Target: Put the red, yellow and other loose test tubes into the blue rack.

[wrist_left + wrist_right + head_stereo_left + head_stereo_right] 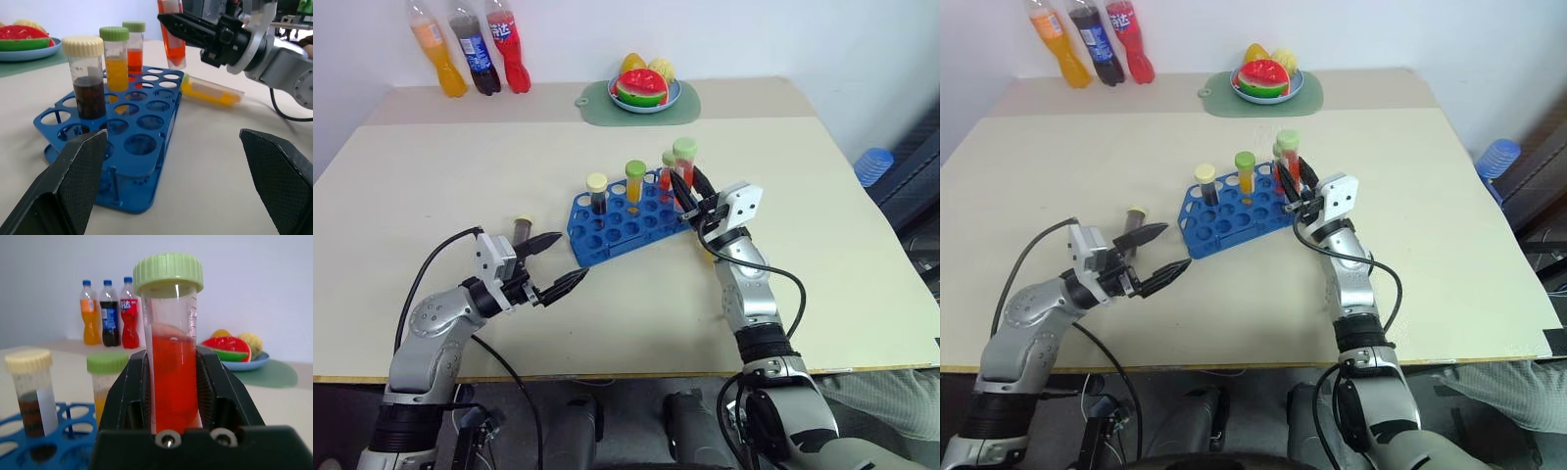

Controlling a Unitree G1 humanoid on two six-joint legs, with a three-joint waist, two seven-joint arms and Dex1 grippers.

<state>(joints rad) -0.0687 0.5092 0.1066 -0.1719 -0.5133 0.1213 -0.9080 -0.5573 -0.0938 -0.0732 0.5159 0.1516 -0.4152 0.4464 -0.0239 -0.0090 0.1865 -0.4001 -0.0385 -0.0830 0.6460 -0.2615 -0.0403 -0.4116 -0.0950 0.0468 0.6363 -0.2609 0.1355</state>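
At about eight o'clock on the desk [431, 166], the left tool [555, 262] hangs with its two black fingers spread wide and nothing between them, pointing toward the near corner of the blue rack [617, 227]. A dark-filled tube [522, 231] sits just beyond its upper finger. The rack lies at the centre, carrying a cream-capped tube of dark liquid [597, 194], a green-capped tube of yellow liquid [634, 185] and a red-filled tube [667, 173] at its two o'clock end. Over that end the right tool [685, 196] is clamped tight on a green-capped tube of red liquid [172, 352], held upright above the holes. A yellow tube [211, 90] lies on its side on the desk just beside the rack, at about three o'clock. At eleven o'clock stand three soda bottles [470, 49] and at twelve a plate of fruit [644, 88].
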